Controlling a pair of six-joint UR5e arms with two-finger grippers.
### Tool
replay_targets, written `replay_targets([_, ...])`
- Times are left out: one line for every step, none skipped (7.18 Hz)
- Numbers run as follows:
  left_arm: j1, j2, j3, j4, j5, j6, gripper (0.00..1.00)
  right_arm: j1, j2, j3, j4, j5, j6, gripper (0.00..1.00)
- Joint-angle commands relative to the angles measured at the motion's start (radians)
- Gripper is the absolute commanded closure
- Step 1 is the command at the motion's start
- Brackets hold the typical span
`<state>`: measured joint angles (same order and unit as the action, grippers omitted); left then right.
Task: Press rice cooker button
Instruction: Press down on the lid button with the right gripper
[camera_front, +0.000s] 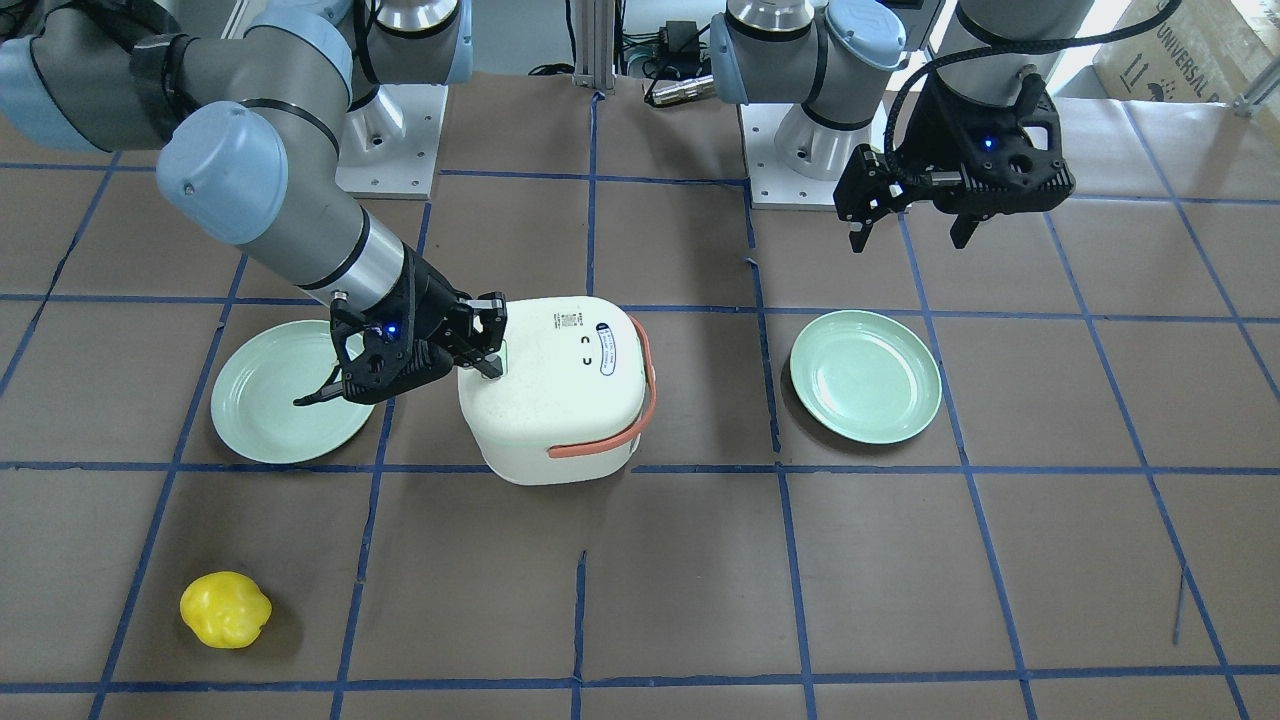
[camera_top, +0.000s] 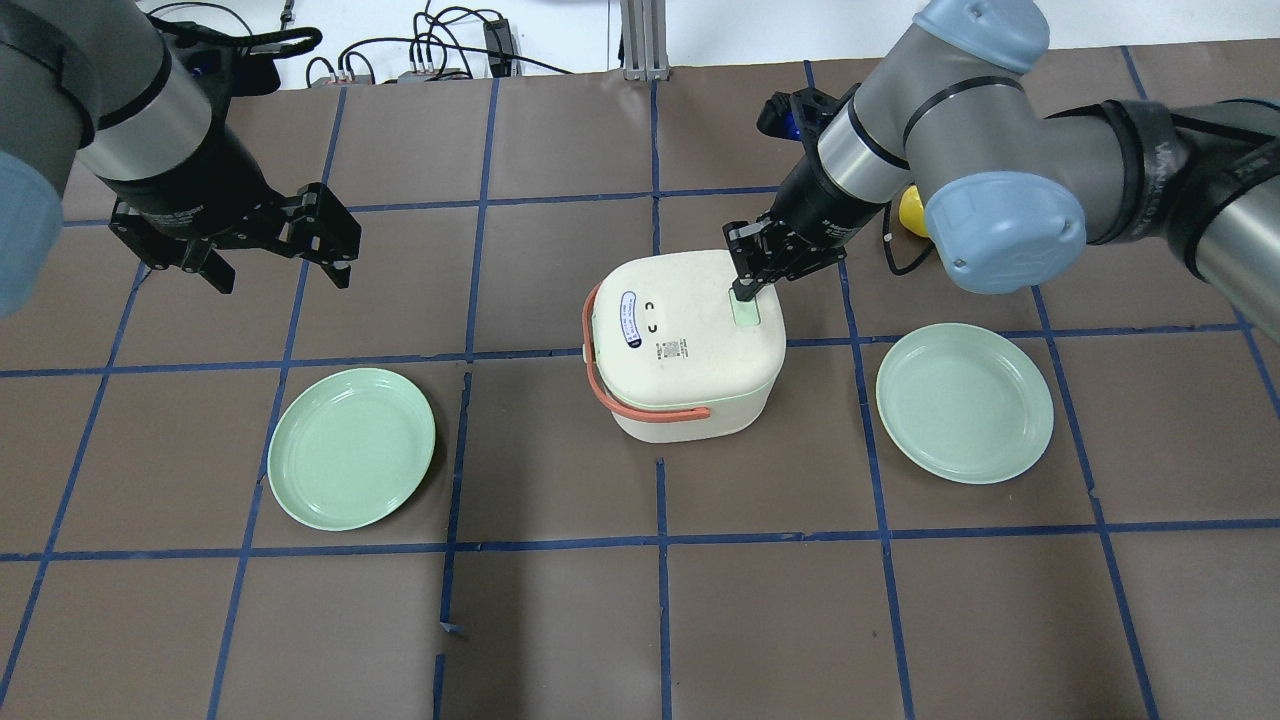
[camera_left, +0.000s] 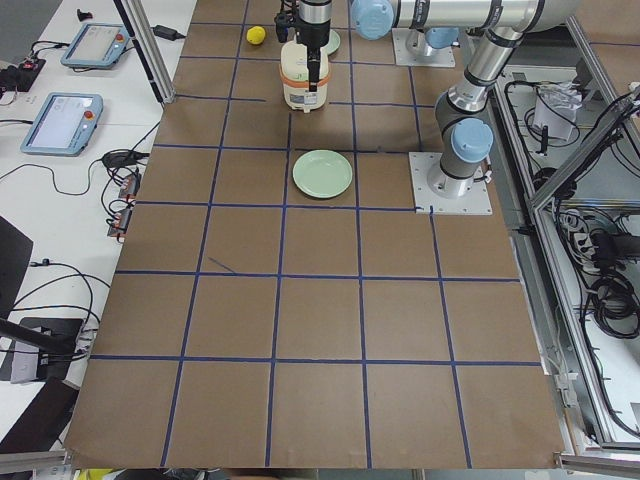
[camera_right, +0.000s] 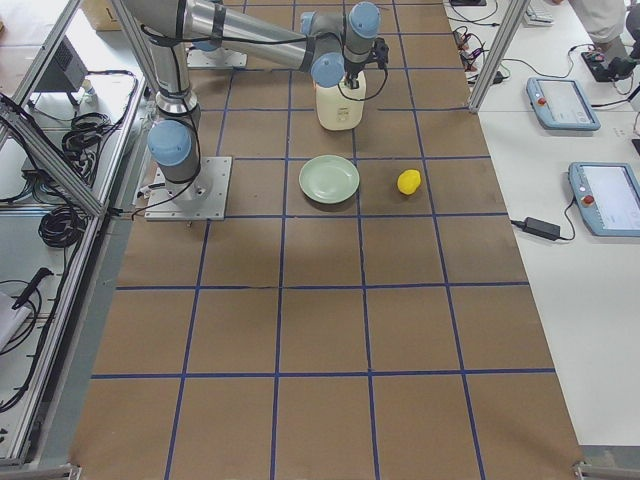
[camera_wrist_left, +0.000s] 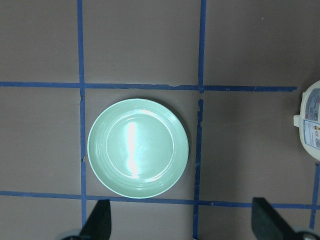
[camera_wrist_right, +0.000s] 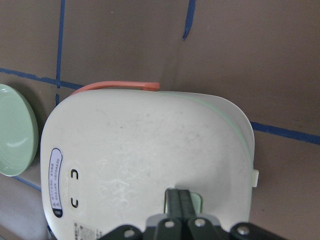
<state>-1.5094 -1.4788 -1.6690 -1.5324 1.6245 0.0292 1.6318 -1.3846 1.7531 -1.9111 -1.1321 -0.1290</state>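
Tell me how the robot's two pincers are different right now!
The left pincer is open, its fingers spread wide; the right pincer is shut, its fingers pressed together. The left pincer hangs in the air over the table, touching nothing; the right pincer's tip is down on the pale green button of the rice cooker. Both are black and point downward.

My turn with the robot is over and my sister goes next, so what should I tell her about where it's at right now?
Right gripper: shut, its tip set on the pale green button on top of the rice cooker.
Left gripper: open, empty, hanging in the air well away from the cooker.
Done: the reach to the button. I cannot tell whether it has clicked.
Left: push down firmly, then lift the right arm clear.
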Motion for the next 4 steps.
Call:
replay_targets([0.000,0.000,0.000,0.000,0.000,0.000,0.00,-0.001,0.001,0.002,0.000,0.000,-0.003,0.94])
replay_targets([0.000,0.000,0.000,0.000,0.000,0.000,0.00,0.000,0.001,0.002,-0.011,0.000,-0.007,0.94])
replay_targets([0.000,0.000,0.000,0.000,0.000,0.000,0.00,-0.001,0.001,0.002,-0.012,0.000,-0.008,0.94])
replay_targets([0.000,0.000,0.000,0.000,0.000,0.000,0.00,-0.001,0.001,0.002,-0.012,0.000,-0.008,0.94])
